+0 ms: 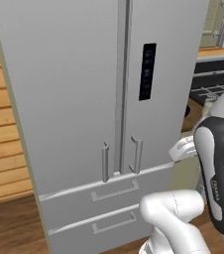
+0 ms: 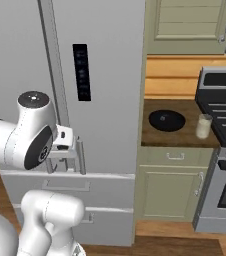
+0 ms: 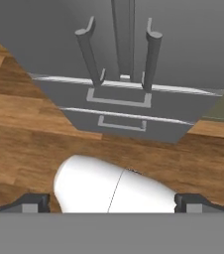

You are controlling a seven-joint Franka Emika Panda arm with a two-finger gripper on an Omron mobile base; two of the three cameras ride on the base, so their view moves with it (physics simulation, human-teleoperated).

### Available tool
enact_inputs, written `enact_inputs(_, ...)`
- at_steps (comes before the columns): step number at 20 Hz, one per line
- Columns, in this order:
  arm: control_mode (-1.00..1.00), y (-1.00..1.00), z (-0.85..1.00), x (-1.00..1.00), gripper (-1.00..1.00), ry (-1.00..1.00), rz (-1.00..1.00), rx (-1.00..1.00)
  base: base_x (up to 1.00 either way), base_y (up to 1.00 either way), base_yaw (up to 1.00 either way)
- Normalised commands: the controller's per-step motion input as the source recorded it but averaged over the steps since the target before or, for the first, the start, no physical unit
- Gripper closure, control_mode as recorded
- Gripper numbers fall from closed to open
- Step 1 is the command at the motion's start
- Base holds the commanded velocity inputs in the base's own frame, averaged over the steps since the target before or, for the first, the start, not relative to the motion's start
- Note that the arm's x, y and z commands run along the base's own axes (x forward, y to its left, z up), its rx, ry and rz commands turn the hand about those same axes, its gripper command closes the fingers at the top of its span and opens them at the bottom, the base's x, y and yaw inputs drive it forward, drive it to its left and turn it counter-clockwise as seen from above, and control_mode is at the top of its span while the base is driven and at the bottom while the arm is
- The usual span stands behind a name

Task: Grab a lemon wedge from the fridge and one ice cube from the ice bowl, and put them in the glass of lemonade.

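In front of the fridge (image 1: 74, 99), hovering with the pincer (image 3: 113, 203) spread fully apart and grasping nothing, facing the two vertical bar handles where the doors are meeting. Both doors standing shut, so presumably hiding the lemon wedge on a shelf inside; not showing it anywhere yet.

Expecting the wedge to be handling as a tiny, light, soft and wet thing, likely slipping under a hard squeeze; probably calling for a gentle pinch across its flat cut faces. Before that, taking hold of the right handle (image 3: 152, 59) or the left handle (image 3: 88, 52) around mid-bar, both looking stiff and easy to clasp.

Off to the right, resting on the brown desk (image 2: 185, 140): the ice bowl (image 2: 167, 120) and, near it but apart, the glass of lemonade (image 2: 203, 126), upright and likely fragile and easy to tip. Beyond that, a dark stove (image 2: 225, 100); underfoot, a wooden floor (image 3: 29, 129); beige cabinets lining the wall.
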Motion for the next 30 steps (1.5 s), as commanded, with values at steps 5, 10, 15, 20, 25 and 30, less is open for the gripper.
enact_inputs(5, 1.0, 0.0, 0.0, 0.0, -1.0, 0.0, 0.0, 0.0, -0.71, 0.1, 0.0)
enact_inputs(10, 1.0, 0.0, 0.0, 0.0, -1.0, 0.0, 0.0, 0.0, -0.41, -0.09, 0.0)
enact_inputs(15, 1.0, 0.0, 0.0, 0.0, -1.0, 0.0, 0.0, 0.0, 0.0, 0.0, 0.0)
enact_inputs(20, 1.0, 0.0, 0.0, 0.0, -1.0, 0.0, 0.0, 0.0, 0.0, -0.03, 0.0)
enact_inputs(25, -1.0, 0.0, -0.11, 0.18, -1.0, -0.03, -0.06, 0.0, 0.0, 0.0, 0.0)
enact_inputs(30, -1.0, 0.05, -0.32, 0.64, -1.0, -0.02, -0.16, -0.06, 0.0, 0.0, 0.0)
